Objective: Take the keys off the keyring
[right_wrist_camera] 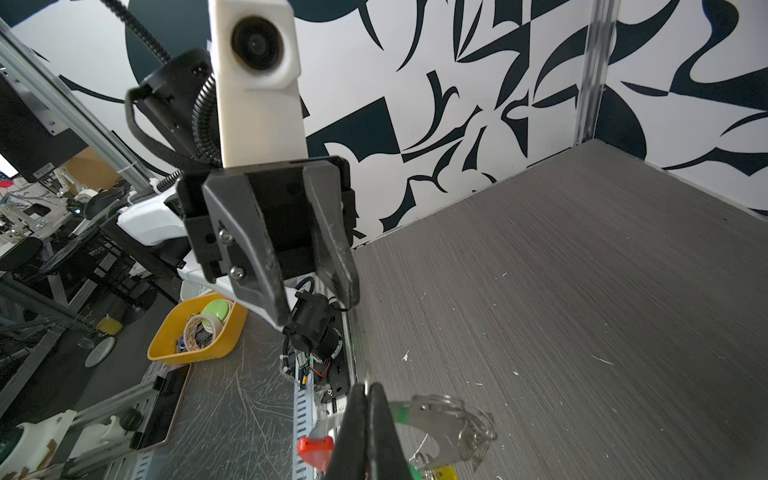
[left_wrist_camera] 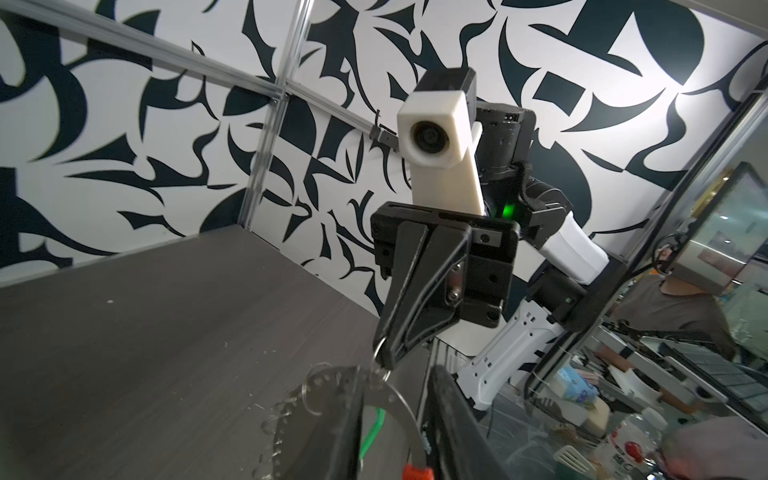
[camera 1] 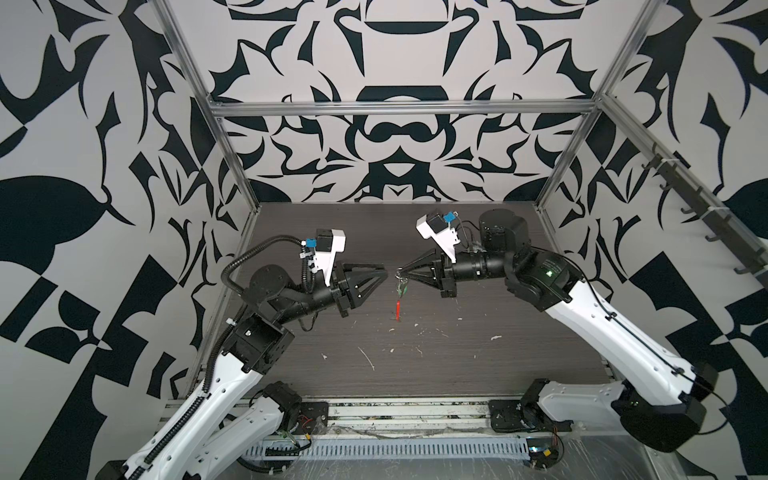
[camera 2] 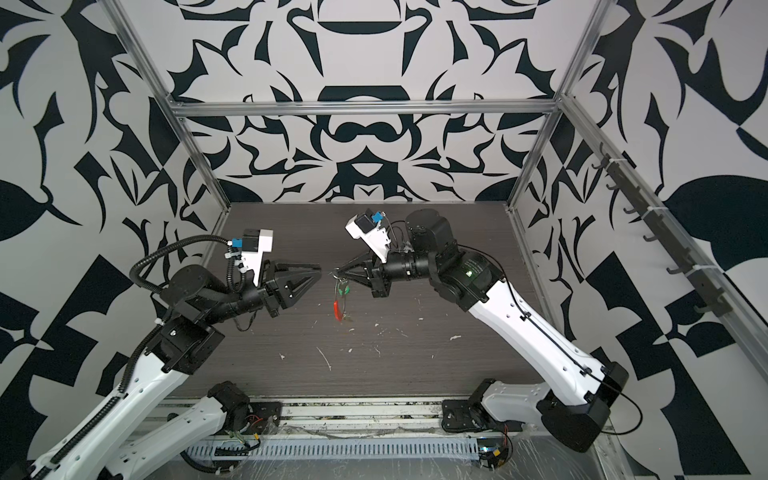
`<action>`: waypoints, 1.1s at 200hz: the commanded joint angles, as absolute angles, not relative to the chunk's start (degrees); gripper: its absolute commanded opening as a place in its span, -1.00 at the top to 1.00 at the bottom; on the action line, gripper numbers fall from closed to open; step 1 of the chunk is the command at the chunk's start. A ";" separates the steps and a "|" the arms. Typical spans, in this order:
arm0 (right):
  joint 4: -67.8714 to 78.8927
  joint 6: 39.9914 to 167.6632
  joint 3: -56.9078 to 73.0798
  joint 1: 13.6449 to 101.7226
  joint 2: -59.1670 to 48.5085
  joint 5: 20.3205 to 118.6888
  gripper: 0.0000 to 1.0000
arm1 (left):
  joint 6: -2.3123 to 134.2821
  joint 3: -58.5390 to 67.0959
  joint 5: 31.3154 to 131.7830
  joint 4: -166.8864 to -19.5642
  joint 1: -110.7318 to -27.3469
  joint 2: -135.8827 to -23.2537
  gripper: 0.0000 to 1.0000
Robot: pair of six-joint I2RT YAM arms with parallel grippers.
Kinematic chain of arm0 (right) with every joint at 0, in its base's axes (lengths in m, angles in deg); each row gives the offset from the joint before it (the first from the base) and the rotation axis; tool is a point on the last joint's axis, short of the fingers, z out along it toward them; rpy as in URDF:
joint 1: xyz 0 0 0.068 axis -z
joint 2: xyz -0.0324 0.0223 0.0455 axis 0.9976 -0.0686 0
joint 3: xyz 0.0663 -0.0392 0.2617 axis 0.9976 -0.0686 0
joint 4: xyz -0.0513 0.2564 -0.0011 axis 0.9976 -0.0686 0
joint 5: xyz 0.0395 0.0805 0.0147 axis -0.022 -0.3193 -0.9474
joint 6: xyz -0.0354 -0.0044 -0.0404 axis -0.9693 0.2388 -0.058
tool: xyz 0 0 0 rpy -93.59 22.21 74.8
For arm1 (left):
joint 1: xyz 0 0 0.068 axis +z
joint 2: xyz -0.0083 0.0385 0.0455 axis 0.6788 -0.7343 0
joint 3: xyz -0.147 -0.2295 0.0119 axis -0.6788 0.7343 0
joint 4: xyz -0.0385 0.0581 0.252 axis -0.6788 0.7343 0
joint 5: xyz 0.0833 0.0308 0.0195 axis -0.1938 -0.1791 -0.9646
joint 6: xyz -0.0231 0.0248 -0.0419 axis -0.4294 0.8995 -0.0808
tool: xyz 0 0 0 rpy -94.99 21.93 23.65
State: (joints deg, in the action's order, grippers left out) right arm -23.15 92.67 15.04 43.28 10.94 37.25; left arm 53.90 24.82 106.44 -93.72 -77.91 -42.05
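right gripper point(camera 1: 402, 272) pinches dangling keyring point(camera 1: 399, 307), left gripper point(camera 1: 385, 270) part-open and empty at its 9 o'clock; keys point(camera 1: 402, 286) may swing clear of left's grab.

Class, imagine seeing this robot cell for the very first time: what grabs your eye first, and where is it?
Bold black-and-white swirling wall panels surround everything. At the centre, above the dark wood-grain table, two black grippers nearly touch: the left gripper open, the right gripper shut on a small silver ring. Below it hangs the thin wire keyring with its red plastic sleeve, and a bright green plastic tag.
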 commanded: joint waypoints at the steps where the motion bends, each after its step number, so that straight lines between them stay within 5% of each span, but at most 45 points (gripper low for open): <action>1: -30.78 86.76 18.86 43.09 10.24 37.02 1.00 | 56.51 21.54 112.20 -84.05 -77.82 -44.12 0.24; 220: -42.01 79.84 28.39 41.07 4.65 33.58 1.00 | 66.24 13.79 117.98 -70.13 -77.84 -50.59 0.64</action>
State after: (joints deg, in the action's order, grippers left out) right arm -42.12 80.94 25.97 41.58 4.15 34.78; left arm 64.33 15.77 117.21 -71.86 -77.91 -50.53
